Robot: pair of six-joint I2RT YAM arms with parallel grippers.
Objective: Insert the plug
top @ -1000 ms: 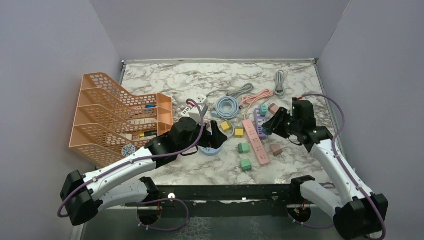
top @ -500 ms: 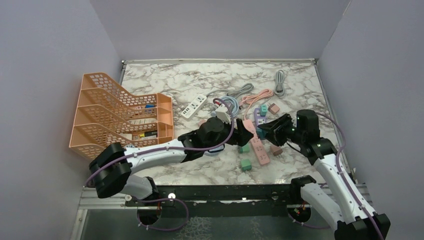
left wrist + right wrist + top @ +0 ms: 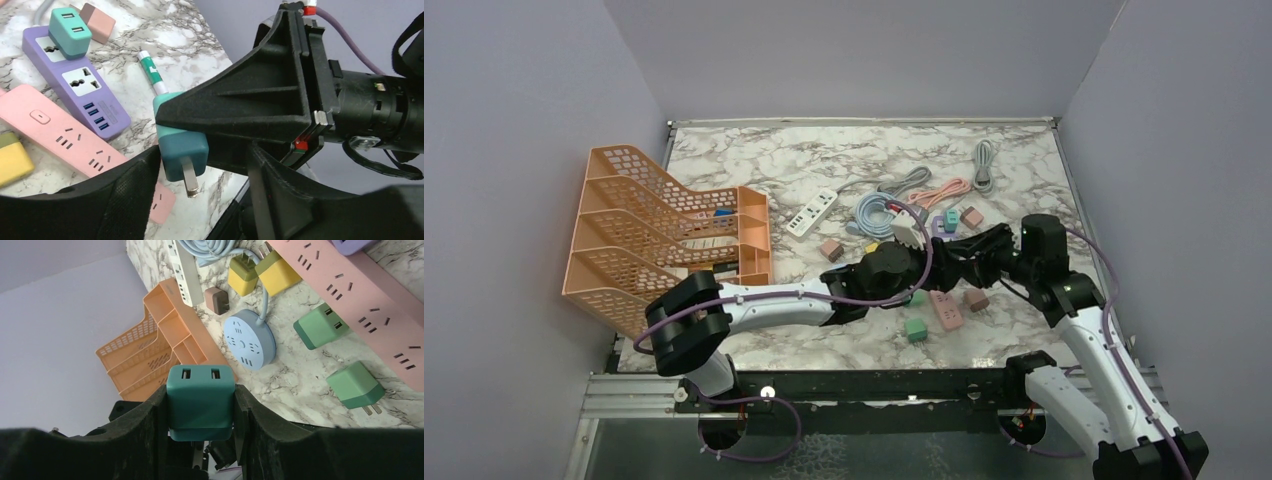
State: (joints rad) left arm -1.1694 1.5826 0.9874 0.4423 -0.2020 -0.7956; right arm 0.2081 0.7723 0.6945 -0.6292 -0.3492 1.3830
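- We see the teal plug point(image 3: 200, 401) pinched between the two fingers of the right gripper point(image 3: 200, 390), low in the middle of the right wrist view, with its two USB slots facing the camera.
- In the left wrist view the same plug sits at centre frame, its metal prongs point(image 3: 189, 181) pointing down and clear of the marble.
- The left gripper point(image 3: 202, 165) has its fingers spread, one on each side of the plug. The left-hand pad point(image 3: 127, 197) is very near the plug's body, but we cannot tell whether it touches.
- The pink power strip point(image 3: 47, 127) lies on the table at lower left of that view, with the purple strip point(image 3: 75, 82) just beside it above.
- The table's edge point(image 3: 220, 47) runs diagonally behind the right gripper, with the wall beyond.
- From above, both grippers meet right of centre, over the clutter of adapters. Bare marble point(image 3: 754, 160) spreads across the upper table, and the orange rack point(image 3: 654, 230) stands well apart at left.
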